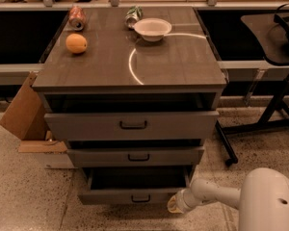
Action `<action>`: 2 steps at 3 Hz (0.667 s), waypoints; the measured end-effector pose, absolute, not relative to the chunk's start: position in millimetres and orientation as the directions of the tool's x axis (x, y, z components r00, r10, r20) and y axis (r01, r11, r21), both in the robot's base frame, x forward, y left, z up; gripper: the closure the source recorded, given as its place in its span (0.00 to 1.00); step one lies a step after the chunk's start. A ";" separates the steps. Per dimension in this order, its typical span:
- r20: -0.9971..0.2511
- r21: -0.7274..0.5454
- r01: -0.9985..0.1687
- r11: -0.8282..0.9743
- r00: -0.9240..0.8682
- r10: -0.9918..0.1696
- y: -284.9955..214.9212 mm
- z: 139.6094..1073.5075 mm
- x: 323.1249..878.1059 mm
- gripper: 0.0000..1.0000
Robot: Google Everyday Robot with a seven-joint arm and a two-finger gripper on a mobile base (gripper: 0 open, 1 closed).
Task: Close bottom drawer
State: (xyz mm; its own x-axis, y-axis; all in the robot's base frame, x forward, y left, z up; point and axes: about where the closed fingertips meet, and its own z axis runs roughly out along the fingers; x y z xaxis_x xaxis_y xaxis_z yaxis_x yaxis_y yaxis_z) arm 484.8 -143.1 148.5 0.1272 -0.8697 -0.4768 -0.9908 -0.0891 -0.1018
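The white, smooth-shelled arm (216, 194) reaches in low from the lower right, stretched leftward just above the speckled floor (29, 196), and its gripper (176, 205) sits at the right front corner of the bottom drawer (135, 195); whether the gripper is open or closed, or holding anything, I cannot tell. That drawer, lowest of three in the grey-brown cabinet, stands open with its slim front panel, small dark bar handle (141, 198) and plain box interior showing. The glossy wood-grain counter (173, 61) carries a round orange (76, 43), a shallow white bowl (152, 29) and two cans lying on their sides.
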 end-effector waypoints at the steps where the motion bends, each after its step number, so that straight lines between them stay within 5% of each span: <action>1: -0.493 -0.159 -0.986 -0.057 0.130 -0.860 -148.5 150.4 523.5 1.00; 2: -0.493 -0.159 -0.986 -0.057 0.130 -0.860 -148.5 150.4 523.5 1.00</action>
State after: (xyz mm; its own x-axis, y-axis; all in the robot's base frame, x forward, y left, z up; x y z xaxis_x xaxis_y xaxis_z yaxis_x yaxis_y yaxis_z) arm 523.5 -148.5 150.4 0.1296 -0.8601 -0.4934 -0.9856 -0.0574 -0.1588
